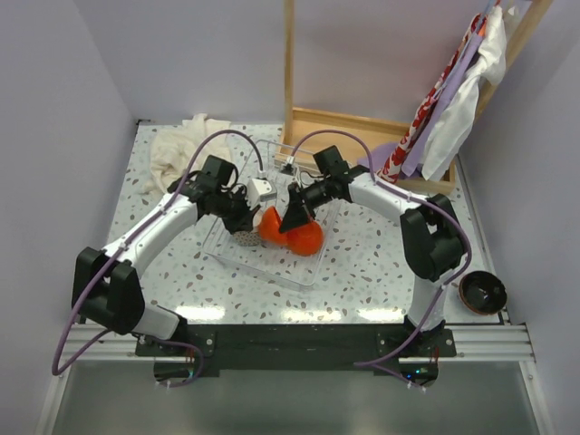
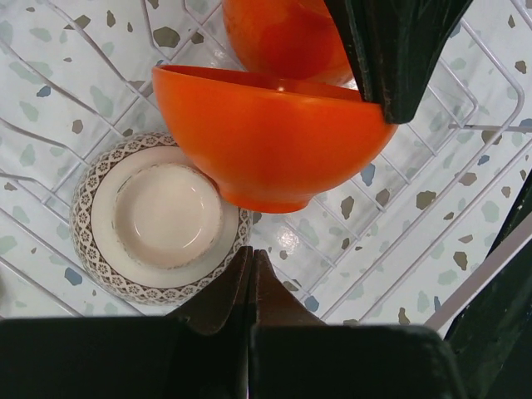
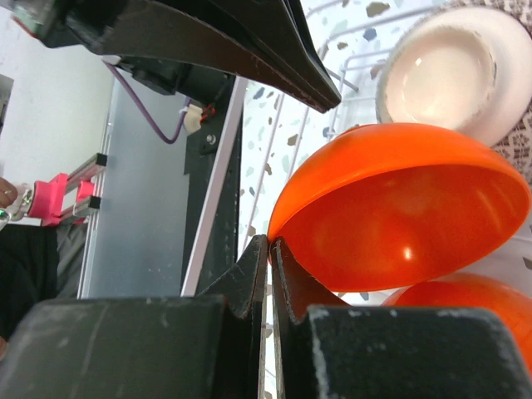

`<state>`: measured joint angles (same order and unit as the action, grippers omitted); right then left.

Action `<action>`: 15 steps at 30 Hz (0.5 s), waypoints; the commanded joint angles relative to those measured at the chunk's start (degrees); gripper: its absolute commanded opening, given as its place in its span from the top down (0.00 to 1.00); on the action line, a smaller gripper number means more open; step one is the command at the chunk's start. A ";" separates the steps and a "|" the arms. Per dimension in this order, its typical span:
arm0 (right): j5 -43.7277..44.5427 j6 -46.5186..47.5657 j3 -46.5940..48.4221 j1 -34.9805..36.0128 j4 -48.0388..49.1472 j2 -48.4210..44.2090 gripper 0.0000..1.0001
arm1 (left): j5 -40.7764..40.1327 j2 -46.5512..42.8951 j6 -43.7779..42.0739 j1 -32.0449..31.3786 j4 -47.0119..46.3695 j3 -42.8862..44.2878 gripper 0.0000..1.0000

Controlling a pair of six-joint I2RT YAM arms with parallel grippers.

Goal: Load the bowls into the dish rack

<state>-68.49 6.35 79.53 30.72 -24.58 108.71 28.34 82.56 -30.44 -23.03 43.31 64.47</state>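
The clear dish rack lies mid-table. My right gripper is shut on the rim of an orange bowl, holding it on a tilt over the rack wires. A second orange bowl sits in the rack just right of it. A brown-patterned bowl rests upside down in the rack, pale foot ring up. My left gripper hovers over that bowl's edge, shut with nothing between its fingers. A dark brown bowl stands on the table at the near right edge.
A wooden frame stands at the back right with cloths hanging over it. A crumpled pale cloth lies at the back left. Both arms meet over the rack's middle, their fingers close together.
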 commanded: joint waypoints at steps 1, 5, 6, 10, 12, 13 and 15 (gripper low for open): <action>-0.77 3.76 2.56 -0.22 -2.23 -0.16 1.00 | 1.45 1.28 1.26 -0.61 -3.58 1.54 1.00; -0.07 5.16 2.48 -0.48 -3.54 -0.25 1.00 | 1.98 2.51 1.52 -1.41 -4.46 2.07 1.00; 0.11 5.34 2.48 -0.66 -3.81 -0.16 1.00 | 2.07 2.95 1.69 -1.49 -4.64 2.15 1.00; 0.55 6.22 2.30 -1.01 -4.51 -0.16 1.00 | 2.34 3.92 1.61 -2.46 -5.08 2.50 1.00; 0.99 6.66 2.13 -1.36 -5.04 -0.16 1.00 | 2.34 4.71 1.43 -2.81 -5.16 2.42 1.00; 1.08 6.83 2.12 -1.54 -5.30 -0.16 1.00 | 2.25 4.88 1.43 -3.16 -5.51 2.42 1.00; 1.16 7.71 2.21 -1.80 -6.44 -0.16 1.00 | 2.25 5.50 1.43 -3.34 -5.69 2.42 1.00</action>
<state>-66.98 11.07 79.68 29.85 -29.43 109.51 28.80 87.22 -29.34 -25.58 40.03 64.66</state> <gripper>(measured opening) 0.025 0.013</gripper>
